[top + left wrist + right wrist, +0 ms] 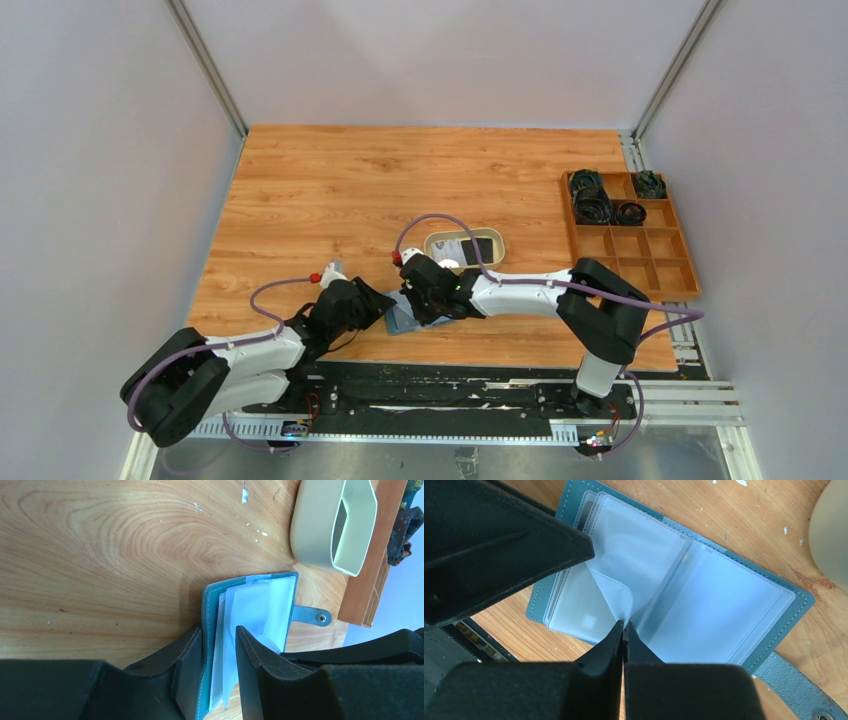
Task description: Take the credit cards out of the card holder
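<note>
The teal-blue card holder lies open on the table between my two grippers. In the left wrist view my left gripper is partly open around one cover of the card holder and a few clear sleeves. In the right wrist view my right gripper is shut on one clear sleeve of the card holder and lifts it into a fold. The sleeves that show look empty. A whitish credit card and a black credit card lie in the beige oval tray.
The beige tray stands just beyond the card holder. A wooden compartment box with dark coiled items stands at the right edge. The holder's snap tab sticks out to the right. Grey walls surround the table.
</note>
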Motion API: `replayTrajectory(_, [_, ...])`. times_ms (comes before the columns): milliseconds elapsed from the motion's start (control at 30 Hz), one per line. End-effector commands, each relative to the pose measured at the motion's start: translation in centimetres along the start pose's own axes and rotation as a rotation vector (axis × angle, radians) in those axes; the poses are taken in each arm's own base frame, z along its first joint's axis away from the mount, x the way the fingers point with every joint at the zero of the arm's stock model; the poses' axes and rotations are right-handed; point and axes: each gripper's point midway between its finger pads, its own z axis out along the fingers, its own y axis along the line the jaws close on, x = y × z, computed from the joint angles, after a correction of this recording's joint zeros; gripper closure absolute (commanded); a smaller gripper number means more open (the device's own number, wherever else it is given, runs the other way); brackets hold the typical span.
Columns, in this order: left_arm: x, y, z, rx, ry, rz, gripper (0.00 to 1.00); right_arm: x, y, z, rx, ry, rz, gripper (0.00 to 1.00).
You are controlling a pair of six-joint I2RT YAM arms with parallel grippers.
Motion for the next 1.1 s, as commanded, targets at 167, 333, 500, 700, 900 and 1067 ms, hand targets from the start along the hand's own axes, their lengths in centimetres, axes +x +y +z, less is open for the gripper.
replayTrajectory(167, [1.3, 6.1, -1.2, -0.205, 0.035, 0.057, 0.63, 5.1, -4.1, 0.7, 0.13, 0.162, 0.052, 1.0])
replayTrajectory(333, [0.6, 6.2, -1.7, -0.212, -0.001, 0.057, 0.63, 5.5, -4.7, 0.9, 0.119, 0.174, 0.111, 1.0])
replayTrajectory(500, [0.4, 6.3, -1.9, -0.211, -0.012, 0.057, 0.65, 5.6, -4.6, 0.9, 0.088, 0.18, 0.148, 1.0])
replayTrajectory(700, [0.6, 6.4, -1.7, -0.209, -0.007, 0.056, 0.81, 5.5, -4.6, 0.9, 0.084, 0.176, 0.164, 1.0])
replayTrajectory(900, [0.5, 5.9, -1.5, -0.194, -0.007, 0.056, 0.85, 5.3, -4.4, 0.9, 0.071, 0.173, 0.165, 1.0])
replayTrajectory(1067, [0.4, 5.5, -1.4, -0.173, -0.012, 0.05, 0.81, 5.3, -4.1, 1.2, 0.061, 0.177, 0.169, 1.0])
